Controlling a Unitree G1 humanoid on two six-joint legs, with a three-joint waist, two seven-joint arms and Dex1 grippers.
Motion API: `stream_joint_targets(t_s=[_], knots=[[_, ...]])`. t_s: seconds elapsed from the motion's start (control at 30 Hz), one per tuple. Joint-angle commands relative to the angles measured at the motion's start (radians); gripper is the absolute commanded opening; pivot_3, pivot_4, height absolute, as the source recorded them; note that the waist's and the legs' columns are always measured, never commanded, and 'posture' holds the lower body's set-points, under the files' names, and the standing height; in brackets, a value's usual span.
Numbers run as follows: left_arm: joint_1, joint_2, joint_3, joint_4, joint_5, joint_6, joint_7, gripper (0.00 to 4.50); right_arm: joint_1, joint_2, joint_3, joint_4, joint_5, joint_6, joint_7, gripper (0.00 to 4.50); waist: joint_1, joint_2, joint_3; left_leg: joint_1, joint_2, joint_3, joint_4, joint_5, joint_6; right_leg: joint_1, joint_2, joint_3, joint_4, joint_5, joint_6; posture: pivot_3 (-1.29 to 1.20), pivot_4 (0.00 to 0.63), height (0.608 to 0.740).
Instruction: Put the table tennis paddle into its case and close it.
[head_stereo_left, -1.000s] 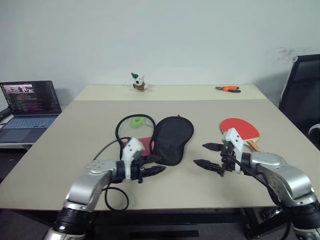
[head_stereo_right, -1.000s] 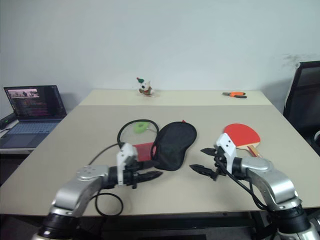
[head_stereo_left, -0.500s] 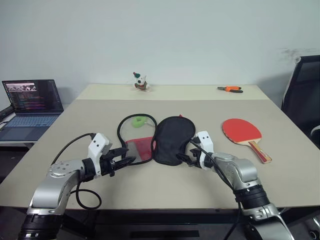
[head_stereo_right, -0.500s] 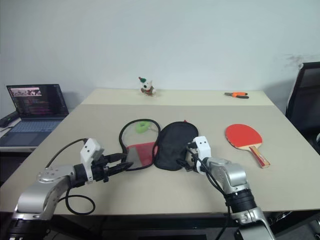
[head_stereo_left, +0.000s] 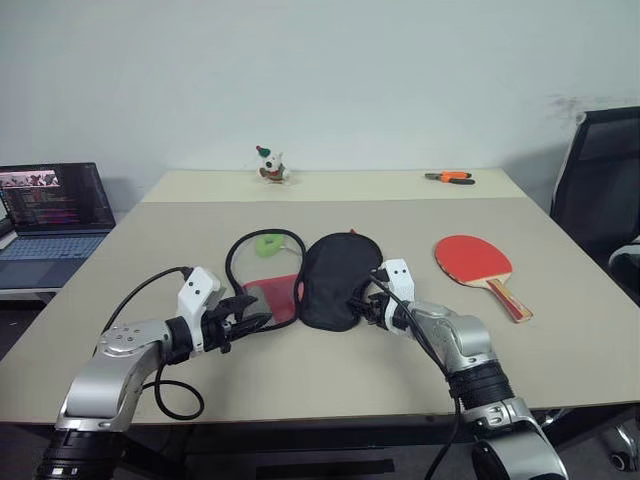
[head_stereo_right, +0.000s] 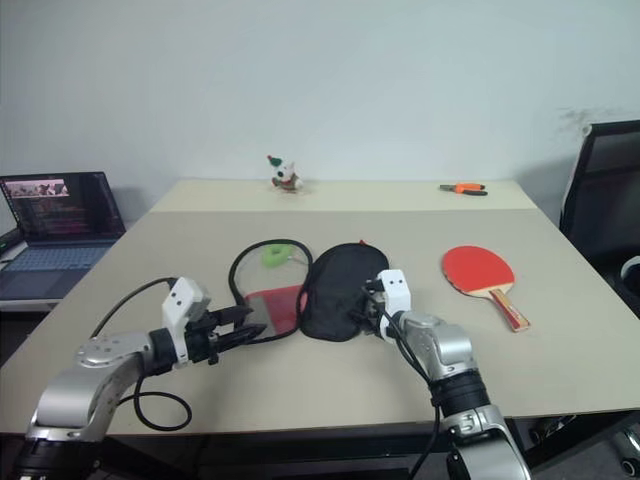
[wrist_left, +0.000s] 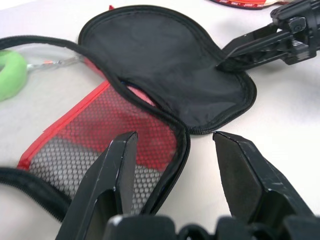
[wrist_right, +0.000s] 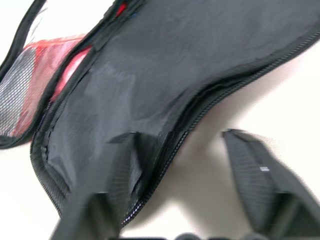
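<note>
On the left of the table (head_stereo_left: 120, 260), the left gripper (head_stereo_left: 252, 319) stands with its fingers parted, holding nothing; in its wrist view the two fingers straddle the near corner of the case's red mesh-lined half (wrist_left: 115, 145), one finger over the mesh and the other out over bare table. The case (head_stereo_left: 335, 280) lies open and flat at mid-table, its black fabric half (head_stereo_right: 340, 285) toward the right and the mesh half toward the left, with the green ring tag (head_stereo_left: 268, 243) inside the far part of its rim. Its long axis runs from near the robot toward the far side, leaning a little to the right.

The right gripper (head_stereo_left: 366, 308) is at the near right rim of the black half. Its fingers are apart, one over the fabric and one over the table, with the zipper rim (wrist_right: 200, 112) between them; whether they already press on the rim I cannot tell.

The table tennis paddle (head_stereo_left: 474, 262) lies red face up, well apart from the case on the right, its handle (head_stereo_left: 508, 301) pointing toward the robot and slightly rightward. It lies to the right of the right gripper, so the right arm is plainly the nearer one to fetch it, while the left is better placed to steady the case. Judging by this, the paddle is not yet packed and the case not yet closed.
</note>
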Motion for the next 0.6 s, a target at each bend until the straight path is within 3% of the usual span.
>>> stream_joint_targets(t_s=[0.03,0.2,0.43,0.6], knots=[[-0.026,0.002,-0.002,-0.023,-0.007,-0.022,-0.002,2.63,-0.026,0.021,-0.038,-0.01,0.021,0.003,-0.016,1.6,0.0,0.0,0.0,0.0,0.001,0.0,0.0,0.0,0.0,0.0,0.0,0.0,0.0,0.0,0.0,0.0,0.15,0.74],[-0.043,0.002,-0.018,-0.015,-0.007,-0.028,-0.01,2.63,-0.037,0.037,-0.075,-0.014,0.034,0.022,-0.038,0.05,0.001,0.0,0.0,-0.001,0.001,0.0,-0.001,0.0,0.0,-0.001,0.001,0.0,0.0,0.0,0.0,0.0,0.15,0.74],[-0.068,0.007,-0.046,0.004,0.001,-0.048,-0.037,2.63,-0.046,0.024,-0.181,-0.066,0.105,0.15,-0.085,0.05,0.007,0.0,0.0,-0.001,0.001,0.0,-0.001,0.0,0.0,-0.001,0.001,0.0,-0.001,0.0,-0.001,0.0,0.15,0.74],[-0.104,-0.002,-0.073,0.011,-0.023,-0.056,-0.091,2.63,0.037,-0.089,-0.212,-0.227,0.148,0.3,-0.064,0.05,0.013,0.001,0.0,-0.002,0.0,-0.001,-0.001,0.0,0.0,-0.001,0.001,-0.001,-0.002,0.0,0.0,0.0,0.15,0.74]])
